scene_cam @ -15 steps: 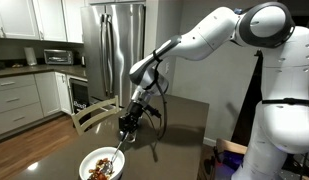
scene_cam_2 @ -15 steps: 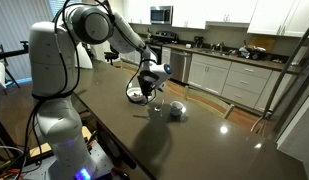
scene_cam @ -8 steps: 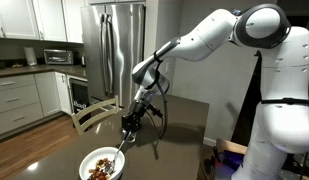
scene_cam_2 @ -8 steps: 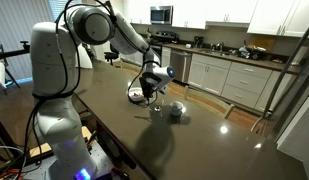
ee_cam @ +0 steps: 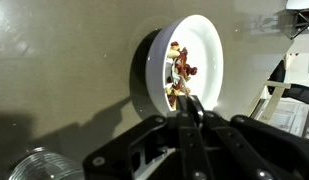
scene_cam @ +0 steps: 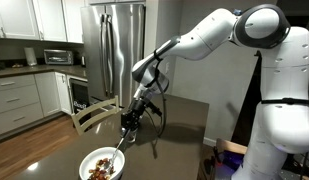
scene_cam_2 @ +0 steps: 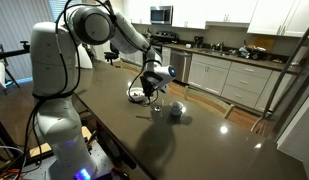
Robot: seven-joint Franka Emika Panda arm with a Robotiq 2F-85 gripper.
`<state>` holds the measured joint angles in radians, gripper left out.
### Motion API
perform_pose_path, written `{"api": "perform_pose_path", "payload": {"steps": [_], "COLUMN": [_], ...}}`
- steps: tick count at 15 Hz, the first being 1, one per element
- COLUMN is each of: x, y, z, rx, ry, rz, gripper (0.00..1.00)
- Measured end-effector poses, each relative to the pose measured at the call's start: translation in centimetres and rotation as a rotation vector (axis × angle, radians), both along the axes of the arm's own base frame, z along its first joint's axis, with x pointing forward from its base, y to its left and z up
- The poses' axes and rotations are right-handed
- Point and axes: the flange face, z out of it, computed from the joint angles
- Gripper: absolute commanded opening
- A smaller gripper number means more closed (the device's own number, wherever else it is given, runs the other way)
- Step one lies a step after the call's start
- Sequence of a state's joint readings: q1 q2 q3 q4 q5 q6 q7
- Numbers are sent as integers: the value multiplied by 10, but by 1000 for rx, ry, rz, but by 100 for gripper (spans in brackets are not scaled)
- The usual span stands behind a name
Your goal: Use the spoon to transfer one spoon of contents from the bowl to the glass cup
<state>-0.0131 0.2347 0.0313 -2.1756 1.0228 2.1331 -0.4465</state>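
Note:
The white bowl point(scene_cam: 98, 156) point(scene_cam_2: 135, 94) point(ee_cam: 206, 50) stands on the dark table and holds brown and tan chunky contents point(scene_cam: 100, 171) point(ee_cam: 180, 72). My gripper point(scene_cam: 128, 126) point(scene_cam_2: 149, 84) point(ee_cam: 192, 108) hangs just above the bowl's rim and is shut on the handle of the slim silvery spoon point(scene_cam: 118, 153) point(ee_cam: 184, 92). The spoon slants down with its tip in the contents. The small clear glass cup point(scene_cam_2: 176, 111) point(ee_cam: 39, 166) stands on the table beside the bowl, apart from it. It is partly hidden in one exterior view.
The dark table point(scene_cam_2: 194, 140) point(scene_cam: 184, 120) stretches out beyond the cup. A wooden chair back point(scene_cam: 92, 114) stands at the table's edge near the bowl. A steel fridge point(scene_cam: 114, 45) and kitchen counters point(scene_cam_2: 234, 70) lie behind.
The gripper with the spoon shifted slightly away from the bowl a second ago; over the last half second nothing visibly moved.

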Motion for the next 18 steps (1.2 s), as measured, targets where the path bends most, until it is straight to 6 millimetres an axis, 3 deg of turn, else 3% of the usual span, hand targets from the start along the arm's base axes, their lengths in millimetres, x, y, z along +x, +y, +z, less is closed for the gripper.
{"api": "perform_pose_path", "payload": {"steps": [18], "x": [11], "y": [-4], "z": [13], "rx": [17], "ry": [-27], "rz": [2], "gripper": [4]}}
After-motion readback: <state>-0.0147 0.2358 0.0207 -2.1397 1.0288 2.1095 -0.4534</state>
